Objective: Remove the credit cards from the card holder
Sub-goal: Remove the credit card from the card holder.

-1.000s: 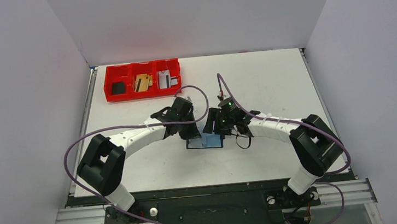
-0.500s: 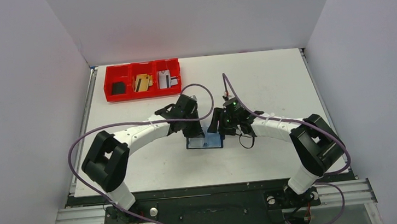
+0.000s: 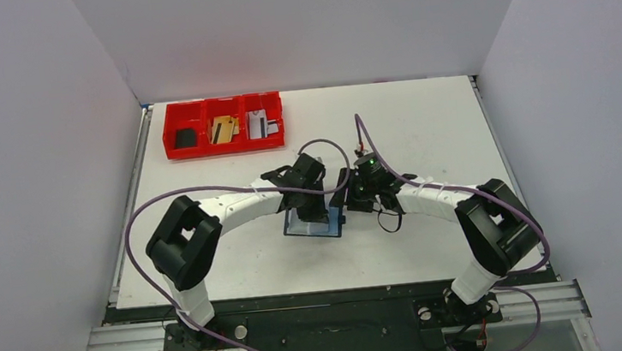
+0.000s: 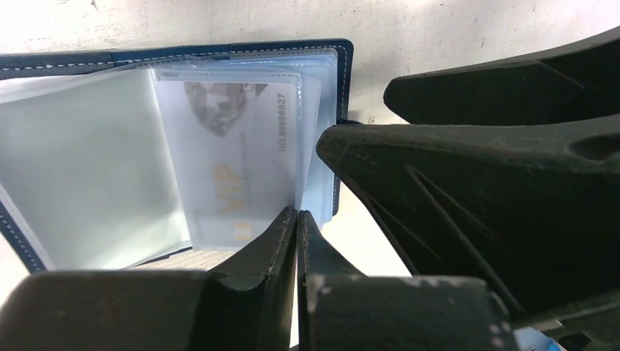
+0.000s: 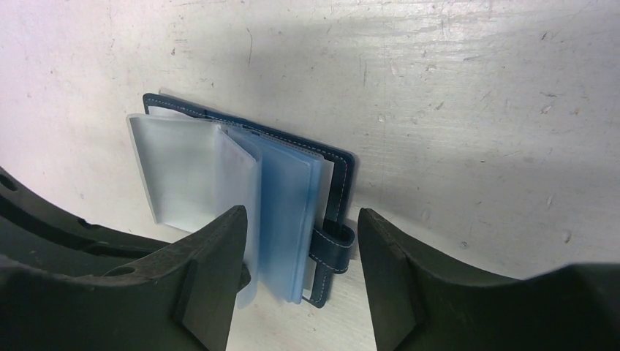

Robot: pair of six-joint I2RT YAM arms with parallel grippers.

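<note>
Card holder (image 3: pixel 311 227) lies open mid-table (image 5: pixel 475 110), with a silvery VIP card (image 4: pixel 234 168) showing through its clear sleeve (image 4: pixel 88 161). Left tool (image 4: pixel 297 219) is closed tight at that card's lower edge. Right tool (image 5: pixel 301 216) stands wide, astride the strap (image 5: pixel 333 245) side. Best play: pin the cover, pinch the card alone, and draw it straight out.

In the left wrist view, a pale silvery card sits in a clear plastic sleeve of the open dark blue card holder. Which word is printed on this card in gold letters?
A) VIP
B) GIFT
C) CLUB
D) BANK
A: gold letters reading VIP show on the pale silvery card inside the dark blue card holder.
</note>
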